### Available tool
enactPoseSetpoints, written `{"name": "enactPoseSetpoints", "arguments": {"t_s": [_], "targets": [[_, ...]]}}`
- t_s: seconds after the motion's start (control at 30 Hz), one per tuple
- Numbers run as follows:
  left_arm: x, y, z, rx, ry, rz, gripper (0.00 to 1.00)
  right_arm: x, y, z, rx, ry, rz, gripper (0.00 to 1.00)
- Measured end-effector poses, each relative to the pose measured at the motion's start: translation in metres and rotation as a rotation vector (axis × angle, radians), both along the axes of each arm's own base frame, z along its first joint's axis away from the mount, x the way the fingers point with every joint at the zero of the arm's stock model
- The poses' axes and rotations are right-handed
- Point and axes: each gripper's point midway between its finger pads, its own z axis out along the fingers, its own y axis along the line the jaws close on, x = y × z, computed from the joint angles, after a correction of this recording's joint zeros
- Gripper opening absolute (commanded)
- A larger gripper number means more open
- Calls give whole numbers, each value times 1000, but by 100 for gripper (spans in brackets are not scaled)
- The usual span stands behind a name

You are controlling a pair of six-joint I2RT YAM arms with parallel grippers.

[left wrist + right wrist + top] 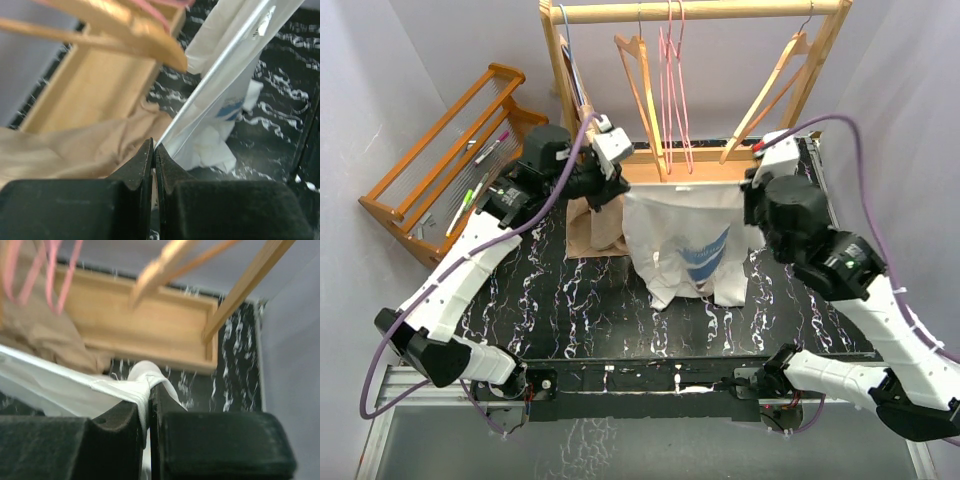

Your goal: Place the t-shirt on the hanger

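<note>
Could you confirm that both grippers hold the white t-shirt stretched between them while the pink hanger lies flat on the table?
Not quite. The pink hanger hangs from the rack's top rail, not flat on the table, as the top external view shows. The left gripper and right gripper do hold the t-shirt stretched between them.

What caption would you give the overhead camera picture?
Left gripper and right gripper stretch the t-shirt near the pink hanger.

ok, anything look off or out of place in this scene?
A beige garment lies crumpled on the table by the rack, unhung. Two wooden hangers hang steeply tilted on its rail. The t-shirt looks fine, stretched between the shut left fingers and right fingers.
</note>
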Motion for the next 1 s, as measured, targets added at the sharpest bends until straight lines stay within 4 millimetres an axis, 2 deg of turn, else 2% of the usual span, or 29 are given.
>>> {"name": "enactPoseSetpoints", "arguments": {"t_s": [0.07,0.2,0.3,0.37,0.47,0.67,0.8,0.93,1.0], "targets": [[-3,2,-37,50,76,0,0,-4,3,-48,-25,113,3,8],[-8,6,-77,113,147,-6,0,-17,1,-124,-53,291,-26,8],[-10,7,-94,141,161,-16,0,-27,-3,-161,-45,381,-60,8],[-12,6,-107,159,169,-30,0,-31,-4,-176,-36,418,-79,8],[-18,-2,-130,183,194,-64,0,-33,-5,-184,-19,445,-109,8],[-22,-34,-177,205,259,-152,0,-33,-9,-191,-14,465,-161,8],[-25,-62,-201,209,303,-212,0,-32,-11,-197,-38,497,-191,8],[-17,-100,-225,191,354,-262,0,-35,-12,-197,-34,521,-216,8],[-15,-113,-236,182,385,-273,0,-37,-14,-195,-25,535,-232,8]]}}
